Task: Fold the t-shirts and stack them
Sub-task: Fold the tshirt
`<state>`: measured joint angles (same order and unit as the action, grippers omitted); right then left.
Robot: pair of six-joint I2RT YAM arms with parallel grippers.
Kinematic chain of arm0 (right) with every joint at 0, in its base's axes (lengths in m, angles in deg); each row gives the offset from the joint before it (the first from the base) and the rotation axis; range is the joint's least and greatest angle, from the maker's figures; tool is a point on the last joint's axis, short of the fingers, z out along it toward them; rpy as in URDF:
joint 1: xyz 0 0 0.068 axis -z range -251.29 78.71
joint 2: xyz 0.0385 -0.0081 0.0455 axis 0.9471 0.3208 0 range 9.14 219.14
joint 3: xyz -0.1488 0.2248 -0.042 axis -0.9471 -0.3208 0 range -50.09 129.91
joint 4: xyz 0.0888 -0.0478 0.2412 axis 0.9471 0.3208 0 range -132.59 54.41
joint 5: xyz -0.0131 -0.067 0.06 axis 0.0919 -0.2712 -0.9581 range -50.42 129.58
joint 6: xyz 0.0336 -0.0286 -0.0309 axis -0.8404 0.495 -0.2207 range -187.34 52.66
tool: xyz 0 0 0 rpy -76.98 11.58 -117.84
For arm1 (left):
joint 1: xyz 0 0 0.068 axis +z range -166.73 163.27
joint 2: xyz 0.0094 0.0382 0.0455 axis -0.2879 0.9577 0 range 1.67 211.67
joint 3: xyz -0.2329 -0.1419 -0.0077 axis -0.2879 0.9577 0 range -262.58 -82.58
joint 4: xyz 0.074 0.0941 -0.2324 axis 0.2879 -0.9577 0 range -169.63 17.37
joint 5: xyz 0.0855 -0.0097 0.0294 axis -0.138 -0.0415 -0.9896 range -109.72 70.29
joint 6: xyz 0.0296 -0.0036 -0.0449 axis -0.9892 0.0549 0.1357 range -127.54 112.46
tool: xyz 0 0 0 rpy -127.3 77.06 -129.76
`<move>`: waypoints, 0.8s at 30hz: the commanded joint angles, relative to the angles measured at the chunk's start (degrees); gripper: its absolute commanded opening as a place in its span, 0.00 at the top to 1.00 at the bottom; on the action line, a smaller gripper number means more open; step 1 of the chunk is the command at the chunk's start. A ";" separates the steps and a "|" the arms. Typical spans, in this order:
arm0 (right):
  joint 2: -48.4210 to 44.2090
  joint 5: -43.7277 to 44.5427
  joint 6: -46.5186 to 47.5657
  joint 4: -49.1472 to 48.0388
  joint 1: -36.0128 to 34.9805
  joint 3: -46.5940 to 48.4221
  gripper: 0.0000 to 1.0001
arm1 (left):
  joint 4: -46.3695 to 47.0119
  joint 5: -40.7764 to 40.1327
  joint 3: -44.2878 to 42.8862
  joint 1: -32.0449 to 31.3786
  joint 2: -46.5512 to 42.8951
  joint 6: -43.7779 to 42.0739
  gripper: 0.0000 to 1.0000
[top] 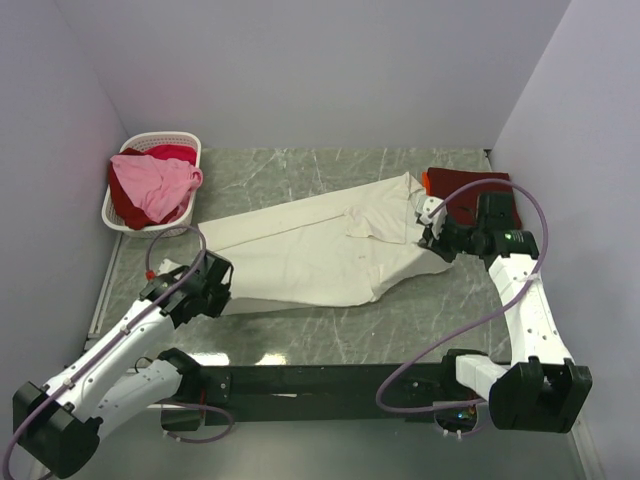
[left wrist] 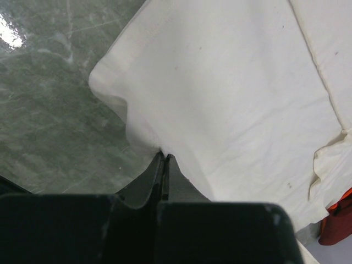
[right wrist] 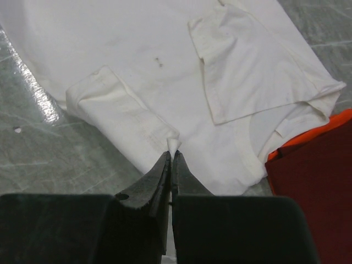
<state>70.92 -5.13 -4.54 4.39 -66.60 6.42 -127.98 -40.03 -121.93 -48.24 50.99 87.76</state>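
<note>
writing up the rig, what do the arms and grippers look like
The left arm and right arm have white link shells, black joints and black bases. A purple cable loops along each. The left gripper and right gripper have black, tapering fingers.

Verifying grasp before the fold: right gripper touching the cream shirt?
Touching. Right wrist view: the right gripper is shut on a pinch of the cream shirt, cloth poking past its tips.
</note>
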 commanded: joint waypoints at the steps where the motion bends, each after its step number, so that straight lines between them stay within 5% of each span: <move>1: 1.24 -2.40 -2.69 -4.70 0.59 4.74 1.00 | 1.12 0.19 -2.31 2.40 -0.10 -2.93 0.99; 24: 18.19 -6.97 -12.35 -10.33 0.59 21.96 1.00 | 7.36 3.97 -5.29 15.24 5.08 -13.48 1.00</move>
<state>87.14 -9.65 -14.81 -3.70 -66.36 23.69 -122.65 -36.56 -124.84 -33.88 55.21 76.90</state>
